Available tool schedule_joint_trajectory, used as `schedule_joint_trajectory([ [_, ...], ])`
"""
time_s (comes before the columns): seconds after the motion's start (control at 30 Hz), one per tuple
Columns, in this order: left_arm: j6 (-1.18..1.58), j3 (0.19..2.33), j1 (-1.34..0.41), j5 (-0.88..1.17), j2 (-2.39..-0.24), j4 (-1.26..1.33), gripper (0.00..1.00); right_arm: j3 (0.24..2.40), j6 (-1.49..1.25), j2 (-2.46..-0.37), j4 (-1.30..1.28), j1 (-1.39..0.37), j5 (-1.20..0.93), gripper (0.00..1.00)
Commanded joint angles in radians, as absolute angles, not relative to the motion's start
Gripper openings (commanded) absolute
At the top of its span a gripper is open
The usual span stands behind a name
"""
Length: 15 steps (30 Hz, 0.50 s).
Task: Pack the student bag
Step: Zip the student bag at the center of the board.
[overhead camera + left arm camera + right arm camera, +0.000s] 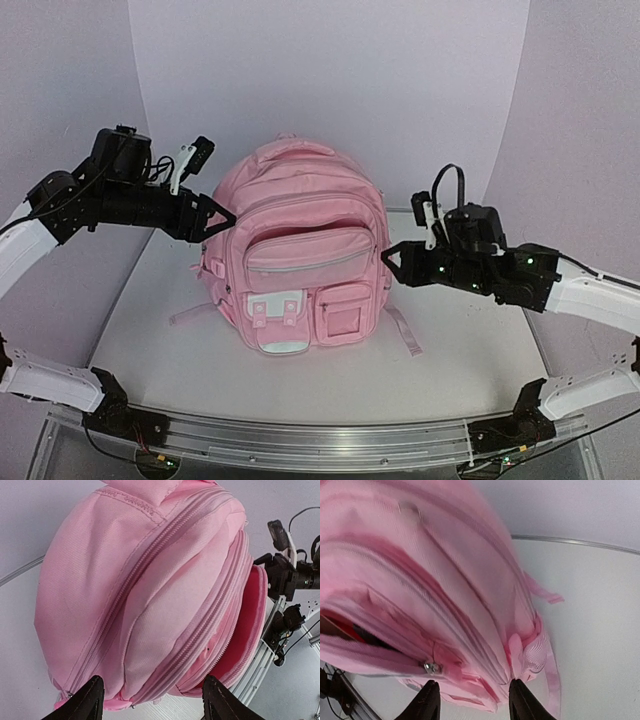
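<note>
Nearest, at the near edge of the table (pixel 150 330), only the metal rail (pixel 320 445) and the two arm bases (pixel 115 408) at its ends. Farther in, mid-table, upright and facing the near side: the student bag (pixel 300 190), shoulder straps (pixel 405 335) trailing left and right, white-flapped pocket (pixel 275 312) low on the front, upper front pocket (pixel 300 238) gaping along its zip. Flanked by the left gripper (pixel 152 685) at its upper left side and the right gripper (pixel 472 692) at its right side, both with fingers spread and nothing pinched between them; impossible to tell whether either tip touches fabric. Farthest, a plain pale backdrop (pixel 330 70). Likely to go wrong from here: tipping or sliding the soft, unbraced bag by pushing from one side alone; snagging a finger in a strap or zip tape on closing; pinching two layers together and dragging the pocket shut rather than wider. Worth cross-checking the views. From above, only the overall layout and the front pockets. From the left wrist, the top of the bag, several zip lines running across it, and the deep-pink lining (pixel 247 625) of the open pocket, barely glimpsed from above. From the right wrist, blurred, a metal zip pull (pixel 432 667) just beyond one finger, plus something dark red inside the opening, too smeared to identify.
</note>
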<state>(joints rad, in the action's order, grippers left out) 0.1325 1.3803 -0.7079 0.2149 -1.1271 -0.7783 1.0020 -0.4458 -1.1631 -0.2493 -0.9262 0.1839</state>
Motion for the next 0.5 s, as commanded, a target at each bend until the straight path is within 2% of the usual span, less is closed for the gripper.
schedule_joint_trajectory([
  [0.0,0.157,1.421,-0.689,0.181,-1.124,-0.795,0.67,0.899,-0.3,-1.124,-0.137,-0.93,0.046,0.41],
  [0.47,0.158,1.435,-0.671,0.209,-1.161,-0.796,0.67,0.895,-0.105,-1.209,0.018,-0.937,0.122,0.26],
])
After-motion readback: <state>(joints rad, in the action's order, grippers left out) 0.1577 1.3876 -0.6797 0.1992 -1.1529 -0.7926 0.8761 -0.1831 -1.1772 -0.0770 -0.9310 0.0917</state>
